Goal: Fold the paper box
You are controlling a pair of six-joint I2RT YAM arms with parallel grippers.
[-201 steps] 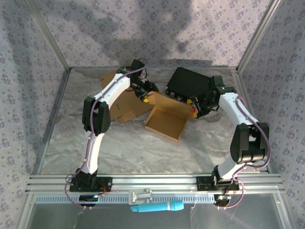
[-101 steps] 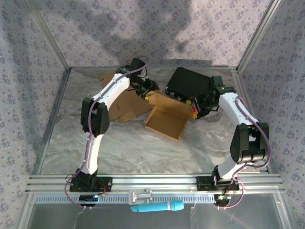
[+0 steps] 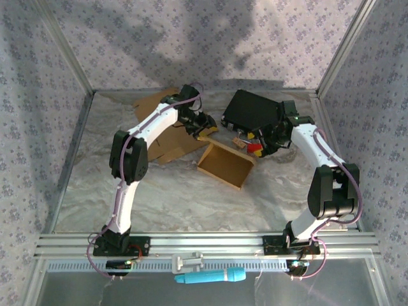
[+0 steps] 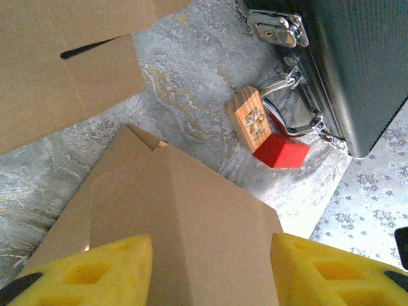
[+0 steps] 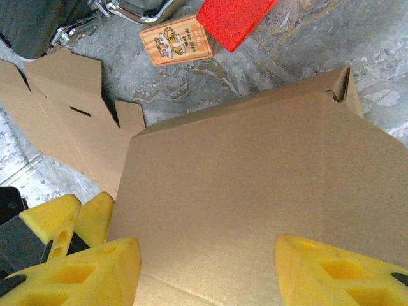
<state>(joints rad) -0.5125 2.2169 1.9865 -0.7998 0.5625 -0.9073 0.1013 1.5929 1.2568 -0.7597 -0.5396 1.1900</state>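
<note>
Overhead, marbled grey tbl (image 3: 159,191), floral-papered walls (image 3: 127,38), left end effector (image 4: 210,258) & right end effector (image 5: 207,261) spread over paper box (image 3: 223,164)

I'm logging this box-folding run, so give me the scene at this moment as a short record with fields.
box: brown cardboard, partly folded, top open, mid-table
left pincer: open, fingers either side of a box panel
right pincer: open, fingers apart over a box panel
flat cardboard: lying left of the box
black case: behind the box
red block: beside the wooden block, in front of the case
</note>
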